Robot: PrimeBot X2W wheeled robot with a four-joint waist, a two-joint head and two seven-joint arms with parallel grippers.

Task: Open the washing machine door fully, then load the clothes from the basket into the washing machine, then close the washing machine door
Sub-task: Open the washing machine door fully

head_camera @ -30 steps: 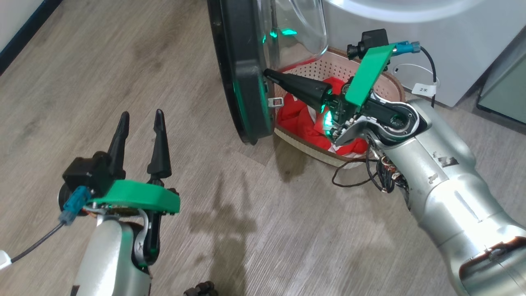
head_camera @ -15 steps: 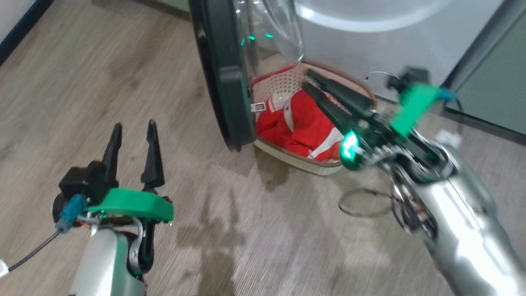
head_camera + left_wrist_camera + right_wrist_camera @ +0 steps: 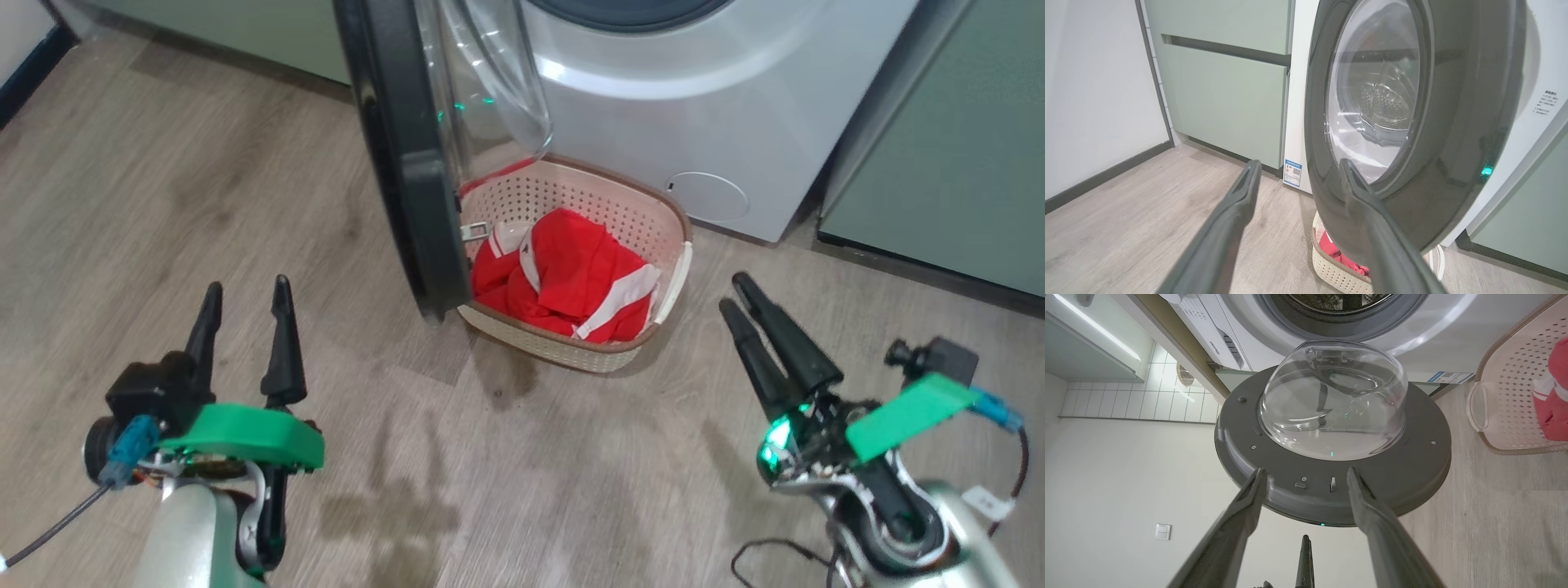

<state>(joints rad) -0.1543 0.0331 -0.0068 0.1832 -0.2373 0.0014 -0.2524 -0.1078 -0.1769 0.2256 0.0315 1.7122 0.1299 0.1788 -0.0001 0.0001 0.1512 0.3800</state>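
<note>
Plainly, both pairs of fingers are parted and carry nothing. The right gripper (image 3: 731, 292) hovers over bare floor with its tips aimed up and leftward in the head view. The clothes (image 3: 563, 278) lie just that way from them — near, not touching, past the basket's right-hand handle. The left gripper (image 3: 247, 284), equally spread and empty, is on the far side of the washing machine door (image 3: 400, 163), whose black rim stands edge-on between it and the load. So the right arm is the nearer one and, as I judge it, the one with the clear path.

The red heap spreads left to right across the bottom of the basket (image 3: 604, 204), more or less crosswise to the line of the right fingers. The basket sits on the floor just before the washing machine (image 3: 702, 106), its left end tucked under the door's glass bowl.

Counted: two grippers, one door — swung out from the front — one basket, one machine, and one red garment, so far as the folds allow telling.
</note>
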